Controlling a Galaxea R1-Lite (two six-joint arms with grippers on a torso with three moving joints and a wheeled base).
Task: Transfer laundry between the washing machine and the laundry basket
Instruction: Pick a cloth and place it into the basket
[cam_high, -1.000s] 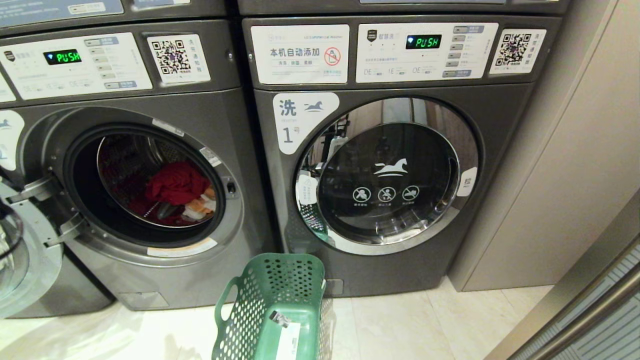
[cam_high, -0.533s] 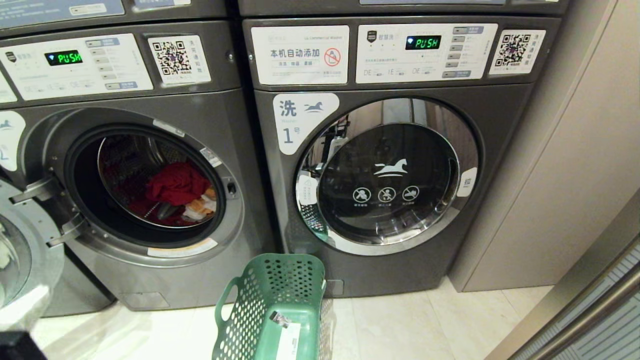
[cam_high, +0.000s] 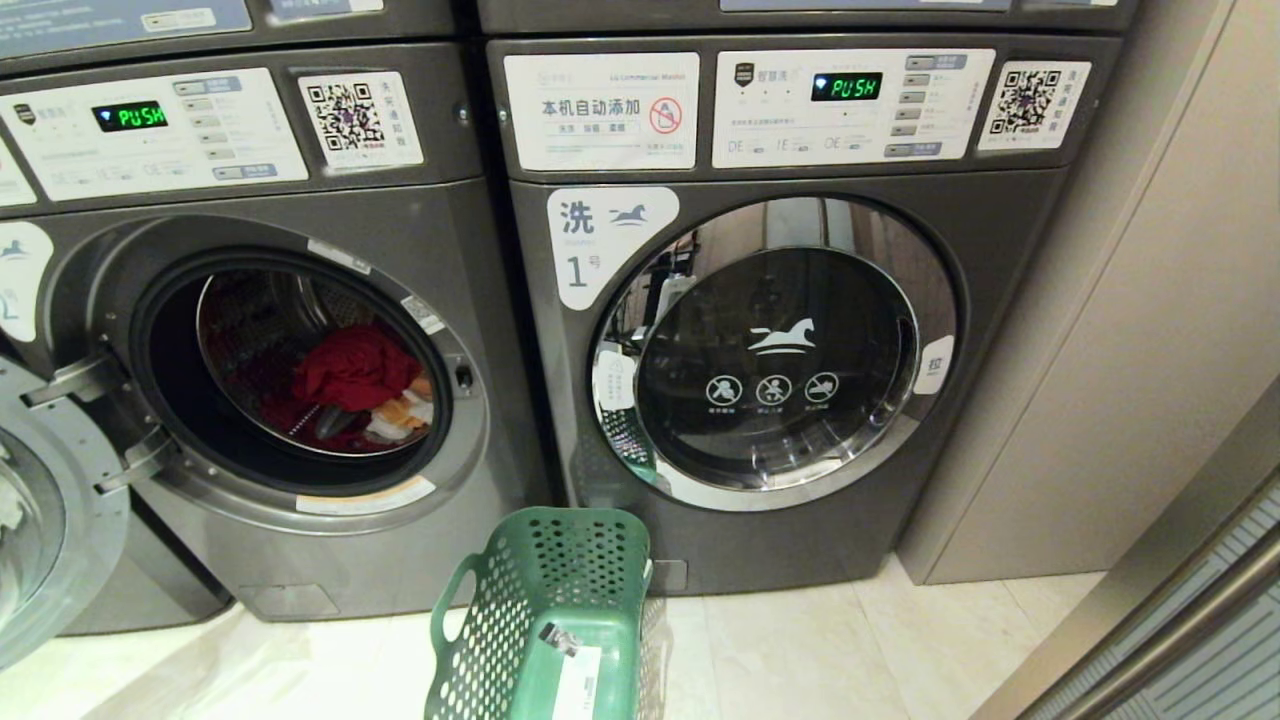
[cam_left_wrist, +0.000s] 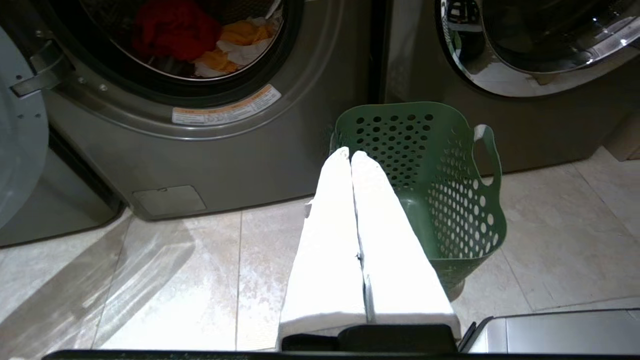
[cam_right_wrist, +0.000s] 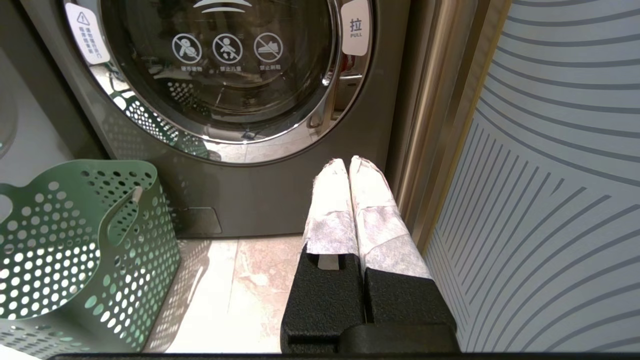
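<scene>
1. The washing machine (cam_high: 300, 400) on the left stands with its door (cam_high: 40, 510) swung open
2. The laundry (cam_high: 355, 370), red, orange and white, lies in the drum
3. The laundry basket (cam_high: 540, 620) sits on the floor before both machines
4. The left gripper (cam_left_wrist: 350, 154) hangs pressed closed, holding nothing, near the basket rim
5. The right gripper (cam_right_wrist: 348, 162) is likewise closed and bare, low before the machine marked 1 (cam_right_wrist: 225, 100)
</scene>
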